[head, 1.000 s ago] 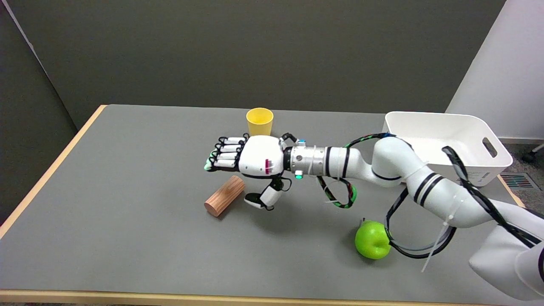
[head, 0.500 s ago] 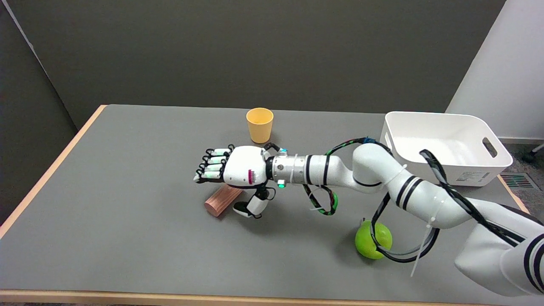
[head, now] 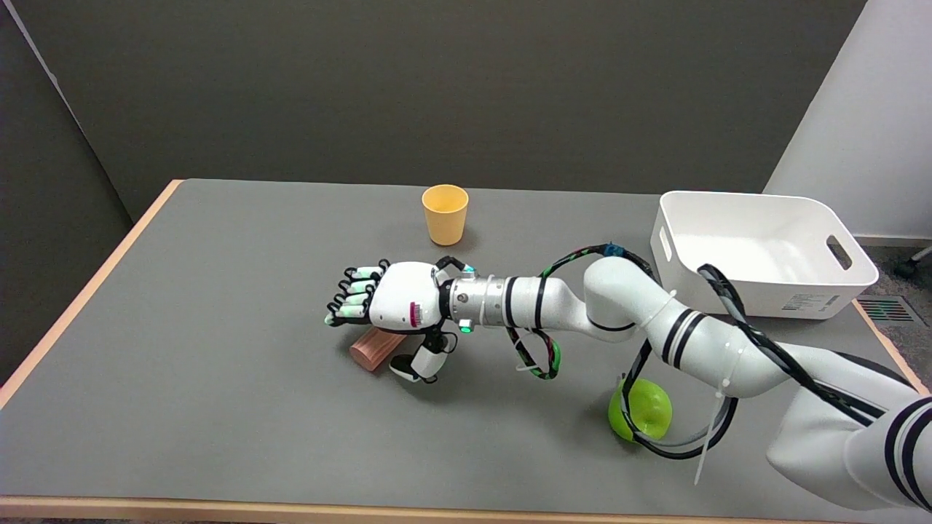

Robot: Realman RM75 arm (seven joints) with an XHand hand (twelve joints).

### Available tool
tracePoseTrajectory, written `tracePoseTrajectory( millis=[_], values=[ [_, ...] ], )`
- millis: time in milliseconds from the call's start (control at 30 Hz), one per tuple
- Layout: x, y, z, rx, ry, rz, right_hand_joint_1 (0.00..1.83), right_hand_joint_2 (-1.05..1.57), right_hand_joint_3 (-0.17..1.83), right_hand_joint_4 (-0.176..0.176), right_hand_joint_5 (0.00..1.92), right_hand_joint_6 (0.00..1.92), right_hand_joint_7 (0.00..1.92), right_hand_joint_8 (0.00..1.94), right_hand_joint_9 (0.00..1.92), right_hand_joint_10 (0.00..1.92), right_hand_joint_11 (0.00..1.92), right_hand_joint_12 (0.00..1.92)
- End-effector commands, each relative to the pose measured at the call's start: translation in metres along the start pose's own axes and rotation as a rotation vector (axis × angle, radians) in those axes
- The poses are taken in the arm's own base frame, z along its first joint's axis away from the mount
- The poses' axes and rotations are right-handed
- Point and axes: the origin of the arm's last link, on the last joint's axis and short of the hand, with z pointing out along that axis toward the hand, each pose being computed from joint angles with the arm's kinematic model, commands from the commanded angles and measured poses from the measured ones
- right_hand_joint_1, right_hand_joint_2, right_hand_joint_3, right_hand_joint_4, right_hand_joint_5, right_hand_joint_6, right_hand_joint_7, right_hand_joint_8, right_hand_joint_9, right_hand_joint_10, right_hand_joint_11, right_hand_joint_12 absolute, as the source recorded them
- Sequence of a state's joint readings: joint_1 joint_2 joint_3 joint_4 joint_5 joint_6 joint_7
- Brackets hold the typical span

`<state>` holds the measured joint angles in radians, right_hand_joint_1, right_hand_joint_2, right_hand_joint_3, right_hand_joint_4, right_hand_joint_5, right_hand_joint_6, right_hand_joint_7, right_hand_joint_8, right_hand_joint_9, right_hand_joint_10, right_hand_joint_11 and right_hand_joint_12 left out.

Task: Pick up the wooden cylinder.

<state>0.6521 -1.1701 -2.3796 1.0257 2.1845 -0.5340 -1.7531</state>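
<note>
Hiding most of the wooden cylinder (head: pixel 373 347), the right hand (head: pixel 389 309), fingers spread above it, nothing held

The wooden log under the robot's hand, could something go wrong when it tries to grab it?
Maybe. The wooden cylinder lies on its side on the table, so it could roll away if the right hand nudges it before closing. The hand is open above it, covering most of it, so aiming the fingers may be tricky. Also, the arm's cables hang around the green apple and might drag it when the arm lifts.
</note>
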Motion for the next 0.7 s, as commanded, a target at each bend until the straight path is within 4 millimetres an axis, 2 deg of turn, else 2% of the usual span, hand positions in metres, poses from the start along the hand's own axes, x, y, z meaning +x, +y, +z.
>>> tracePoseTrajectory(
  millis=[33, 333, 433, 700],
  values=[
    [-0.01, 0.004, 0.002, -0.123, -0.051, 0.06, 0.82, 0.66, 1.05, -0.095, 0.24, 0.5, 0.36, 0.43, 0.25, 0.65, 0.11, 1.02],
    [-0.009, 0.016, -0.01, -0.215, -0.054, 0.077, 0.81, 0.65, 1.04, -0.099, 0.27, 0.54, 0.4, 0.48, 0.29, 0.71, 0.15, 1.09],
    [-0.007, 0.015, -0.014, -0.228, -0.052, 0.069, 0.85, 0.64, 1.01, -0.101, 0.29, 0.54, 0.43, 0.46, 0.3, 0.74, 0.15, 1.17],
    [-0.01, 0.007, -0.021, -0.233, -0.047, 0.086, 0.85, 0.64, 1.01, -0.103, 0.29, 0.56, 0.44, 0.48, 0.31, 0.75, 0.16, 1.2]
  ],
)
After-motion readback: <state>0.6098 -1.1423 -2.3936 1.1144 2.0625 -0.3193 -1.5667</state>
